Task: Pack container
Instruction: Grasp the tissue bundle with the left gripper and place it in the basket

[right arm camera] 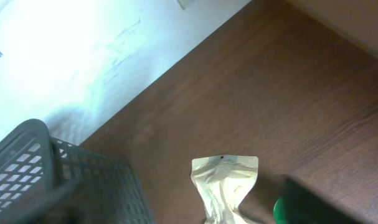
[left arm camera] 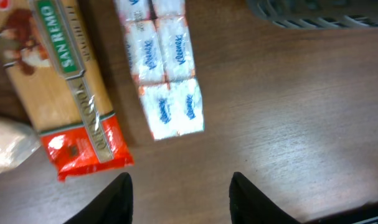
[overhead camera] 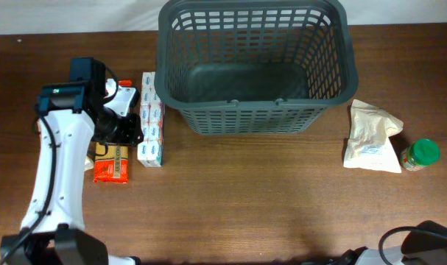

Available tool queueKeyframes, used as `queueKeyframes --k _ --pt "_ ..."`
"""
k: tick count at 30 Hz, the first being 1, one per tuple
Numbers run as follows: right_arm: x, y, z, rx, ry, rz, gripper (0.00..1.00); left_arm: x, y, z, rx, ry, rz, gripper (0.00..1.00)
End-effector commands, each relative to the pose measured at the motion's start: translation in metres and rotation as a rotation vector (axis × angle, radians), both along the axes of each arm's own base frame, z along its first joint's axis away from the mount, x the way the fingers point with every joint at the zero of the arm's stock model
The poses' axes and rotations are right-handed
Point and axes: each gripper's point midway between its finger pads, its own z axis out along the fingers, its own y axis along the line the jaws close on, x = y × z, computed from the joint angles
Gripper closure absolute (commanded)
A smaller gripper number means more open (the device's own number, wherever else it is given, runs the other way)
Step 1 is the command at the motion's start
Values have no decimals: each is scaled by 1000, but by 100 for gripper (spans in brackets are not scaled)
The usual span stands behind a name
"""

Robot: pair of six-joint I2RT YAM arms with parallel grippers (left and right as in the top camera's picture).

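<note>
The dark grey container [overhead camera: 252,118] stands at the back centre, with nothing visible inside; its corner shows in the right wrist view [right arm camera: 58,180]. My left gripper [left arm camera: 179,193] is open and empty near a white Kleenex tissue multipack [left arm camera: 167,81]. From overhead the left gripper [overhead camera: 124,129] sits between the tissue pack [overhead camera: 151,118] and a San Remo pasta packet [overhead camera: 111,162], which also shows in the left wrist view [left arm camera: 70,99]. My right gripper [right arm camera: 189,214] appears open; one blurred dark finger shows beside a white pouch [right arm camera: 226,183].
The white pouch [overhead camera: 370,136] and a green-lidded jar [overhead camera: 420,154] lie right of the container. A pale bag [left arm camera: 8,143] lies at the pasta packet's left. The pasta packet lies partly under my left arm. The wall runs behind the table.
</note>
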Motion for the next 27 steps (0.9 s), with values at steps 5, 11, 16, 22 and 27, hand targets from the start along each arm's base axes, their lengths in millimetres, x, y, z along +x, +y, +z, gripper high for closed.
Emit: queueKeyframes --k 5,11,16,22,27 --pt "-1 1 3 11 -10 -5 1 28 1 -61 -11 65 -32 27" --pt "-1 1 3 11 -10 -5 1 64 4 -103 -8 33 -32 7" --pt "-1 1 3 11 -10 -5 1 75 2 -139 -6 59 -39 7" --pt "-1 1 3 11 -10 -5 1 79 -3 -166 99 89 -74 36" --pt "-1 1 3 11 -10 -5 1 85 -6 -164 118 77 10 98"
